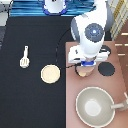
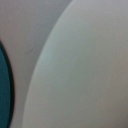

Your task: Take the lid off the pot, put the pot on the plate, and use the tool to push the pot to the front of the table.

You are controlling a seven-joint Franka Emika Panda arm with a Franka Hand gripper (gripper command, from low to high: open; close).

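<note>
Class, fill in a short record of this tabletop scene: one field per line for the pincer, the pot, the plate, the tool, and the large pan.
pincer: low over the stove block, right above the pot, mostly hidden under the robot's hand
pot: on the stove, only its edge showing beneath the hand; lid on it, partly visible
plate: bare, on the black table, to the exterior view's left of the stove
tool: lying on the table, further to the exterior view's left, untouched
large pan: on the stove toward the exterior view's bottom, handle pointing right
</note>
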